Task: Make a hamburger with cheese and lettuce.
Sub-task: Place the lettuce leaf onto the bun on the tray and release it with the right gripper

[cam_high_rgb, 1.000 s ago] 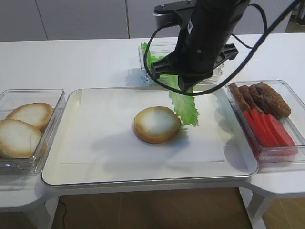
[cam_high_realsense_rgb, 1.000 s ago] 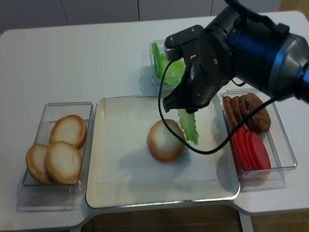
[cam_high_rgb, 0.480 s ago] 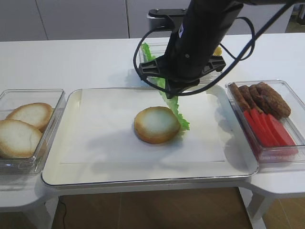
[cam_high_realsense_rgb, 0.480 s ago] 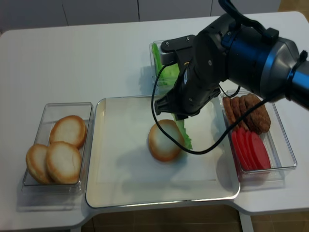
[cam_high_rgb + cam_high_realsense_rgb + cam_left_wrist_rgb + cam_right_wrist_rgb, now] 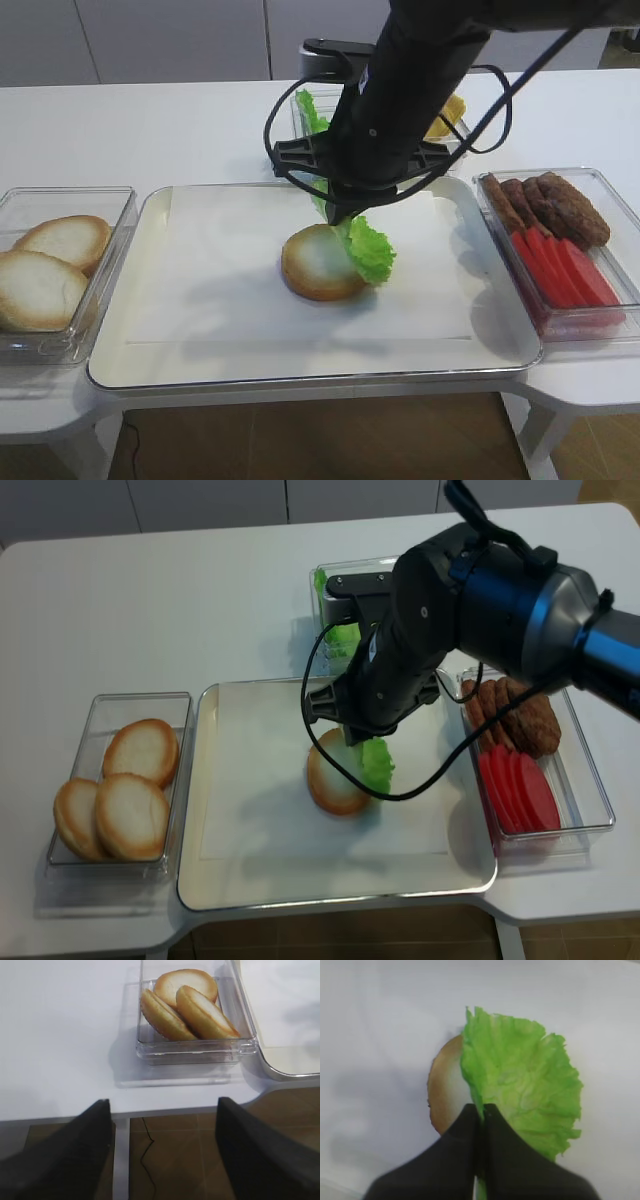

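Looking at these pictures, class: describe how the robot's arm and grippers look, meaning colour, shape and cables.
The right arm is bulky, rounded and glossy black, bluish under the light, with looping black cables. The right gripper has two flat, tapering black fingers. The left gripper shows as two broad, dark, blurred fingers.

Right gripper (image 5: 483, 1110) jaws pinched tight on lettuce (image 5: 522, 1087) edge; leaf drapes over the hamburger (image 5: 445, 1090) bun's right side, cream face partly exposed.
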`<state>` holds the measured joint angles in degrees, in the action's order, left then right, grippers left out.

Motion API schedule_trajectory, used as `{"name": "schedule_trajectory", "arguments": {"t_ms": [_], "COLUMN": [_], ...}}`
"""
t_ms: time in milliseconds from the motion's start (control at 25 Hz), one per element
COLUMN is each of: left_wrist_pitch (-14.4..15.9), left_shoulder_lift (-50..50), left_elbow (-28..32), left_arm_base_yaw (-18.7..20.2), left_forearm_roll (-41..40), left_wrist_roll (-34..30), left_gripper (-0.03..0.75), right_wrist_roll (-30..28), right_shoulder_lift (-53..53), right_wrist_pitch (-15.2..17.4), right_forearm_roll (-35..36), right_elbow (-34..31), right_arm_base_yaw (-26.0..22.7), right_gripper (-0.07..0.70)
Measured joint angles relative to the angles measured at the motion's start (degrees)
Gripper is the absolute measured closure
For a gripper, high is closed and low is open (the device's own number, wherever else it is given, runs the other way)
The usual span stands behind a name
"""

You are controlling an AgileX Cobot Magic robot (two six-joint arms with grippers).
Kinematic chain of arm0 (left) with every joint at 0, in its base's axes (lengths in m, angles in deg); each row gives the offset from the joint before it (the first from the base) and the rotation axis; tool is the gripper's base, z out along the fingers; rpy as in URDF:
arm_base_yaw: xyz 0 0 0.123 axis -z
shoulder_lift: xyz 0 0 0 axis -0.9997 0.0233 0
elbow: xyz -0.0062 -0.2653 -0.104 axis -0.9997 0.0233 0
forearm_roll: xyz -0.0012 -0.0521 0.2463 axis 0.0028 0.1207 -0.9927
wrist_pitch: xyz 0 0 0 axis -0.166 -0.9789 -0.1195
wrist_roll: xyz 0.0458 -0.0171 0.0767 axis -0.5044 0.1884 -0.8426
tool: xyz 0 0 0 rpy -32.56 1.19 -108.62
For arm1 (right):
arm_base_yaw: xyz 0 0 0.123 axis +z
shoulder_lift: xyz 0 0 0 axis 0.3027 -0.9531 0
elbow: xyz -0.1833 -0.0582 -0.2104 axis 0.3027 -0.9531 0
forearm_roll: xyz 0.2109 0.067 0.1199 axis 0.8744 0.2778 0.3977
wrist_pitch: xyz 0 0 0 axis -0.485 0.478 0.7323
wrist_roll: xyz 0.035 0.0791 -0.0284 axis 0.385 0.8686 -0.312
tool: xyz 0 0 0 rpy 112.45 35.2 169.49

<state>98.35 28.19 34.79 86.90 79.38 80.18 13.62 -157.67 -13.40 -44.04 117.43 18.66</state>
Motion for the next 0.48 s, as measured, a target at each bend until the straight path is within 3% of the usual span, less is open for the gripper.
{"name": "schedule_trajectory", "arguments": {"t_ms": [480], "left_wrist_pitch": [0.0], "left_shoulder_lift": [0.0], "left_elbow": [0.0], "left_arm_base_yaw": [0.0], "left_forearm_roll": [0.0], "left_wrist_roll": [0.0], "left_gripper": [0.239], "right_wrist_roll": [0.0], "right_shoulder_lift": [-0.4], "right_wrist_pitch": [-2.0], "right_forearm_roll": [2.8], "right_elbow": [0.0], "right_arm_base_yaw": [0.0], "right_gripper": [0.622]}}
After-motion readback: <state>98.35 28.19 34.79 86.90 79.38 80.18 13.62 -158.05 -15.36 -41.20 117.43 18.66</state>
